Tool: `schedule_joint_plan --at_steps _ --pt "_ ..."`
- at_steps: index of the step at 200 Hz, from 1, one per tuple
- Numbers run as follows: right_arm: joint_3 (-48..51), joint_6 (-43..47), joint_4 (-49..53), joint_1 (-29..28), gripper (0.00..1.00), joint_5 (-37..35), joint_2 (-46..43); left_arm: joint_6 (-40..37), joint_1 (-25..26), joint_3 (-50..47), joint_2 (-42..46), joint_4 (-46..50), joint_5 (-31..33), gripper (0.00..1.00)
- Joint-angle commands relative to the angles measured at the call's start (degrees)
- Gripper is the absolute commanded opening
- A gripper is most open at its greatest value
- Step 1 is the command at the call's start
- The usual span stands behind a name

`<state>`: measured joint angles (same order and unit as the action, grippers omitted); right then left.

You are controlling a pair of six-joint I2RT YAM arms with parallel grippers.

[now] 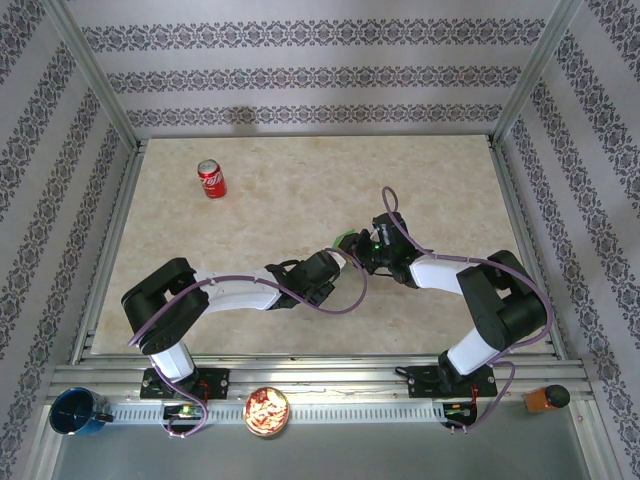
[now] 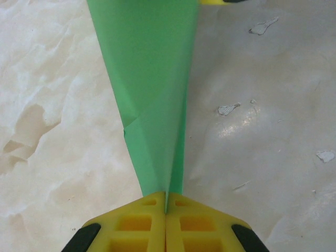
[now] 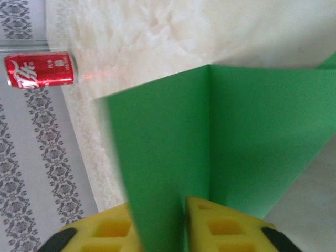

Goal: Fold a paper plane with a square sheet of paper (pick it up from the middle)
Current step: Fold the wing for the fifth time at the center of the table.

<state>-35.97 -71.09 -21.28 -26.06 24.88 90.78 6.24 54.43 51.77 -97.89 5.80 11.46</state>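
**Left gripper (image 2: 166, 203) clamping the square sheet of paper (image 2: 152, 79) by its narrow tip**

The left gripper's yellow fingers are pressing flat together on the tapered end of the paper, which is showing as a slim green wedge with a crease along it. The right gripper (image 3: 157, 207) is meeting the wider end, its fingers standing apart with a green flap between them. The paper is sitting between the two grippers around the middle of the marbled table (image 2: 273, 157) — the red soda can (image 3: 39, 69) is standing well apart, near the far-left corner.
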Motion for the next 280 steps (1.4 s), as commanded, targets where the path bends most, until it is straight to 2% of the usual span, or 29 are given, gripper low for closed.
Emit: schedule_joint_plan --at_steps 1,26,48,85,119,149,171,212,254,280 --pt "-0.3 3.5 4.7 0.6 0.32 -0.4 -2.9 0.7 0.8 0.4 0.3 0.6 0.4 0.07" --pt "-1.0 9.3 14.6 2.3 0.46 -2.8 -6.9 1.6 0.8 1.5 -1.2 1.8 -0.8 0.07" --pt "-0.4 13.8 22.0 4.4 0.53 -5.8 -11.4 2.3 0.8 2.7 -2.4 2.8 -2.1 0.07" --pt "5.1 15.1 23.8 9.6 0.6 -5.7 -18.9 2.4 0.8 5.4 -5.2 5.0 -5.4 0.08" --pt "7.8 15.8 24.6 12.0 0.62 -4.3 -23.4 3.3 0.5 7.2 -6.8 6.1 -7.6 0.07" --pt "8.7 17.2 22.0 12.3 0.63 -0.2 -23.7 4.5 -1.0 9.0 -7.2 7.1 -15.0 0.04" --pt "9.1 19.4 20.8 11.4 0.62 0.3 -23.8 8.0 -3.5 8.5 -6.6 5.6 -22.6 0.03" --pt "9.9 21.1 19.0 10.9 0.53 1.4 -24.2 15.7 -10.0 6.6 -8.0 -1.1 -43.1 0.03" --pt "8.9 23.5 19.0 8.7 0.41 4.2 -21.2 19.7 -11.7 7.1 -10.2 -4.0 -50.2 0.01" --pt "8.8 23.7 18.0 7.6 0.32 4.4 -19.1 20.5 -12.0 8.0 -11.5 -3.5 -50.9 0.01"
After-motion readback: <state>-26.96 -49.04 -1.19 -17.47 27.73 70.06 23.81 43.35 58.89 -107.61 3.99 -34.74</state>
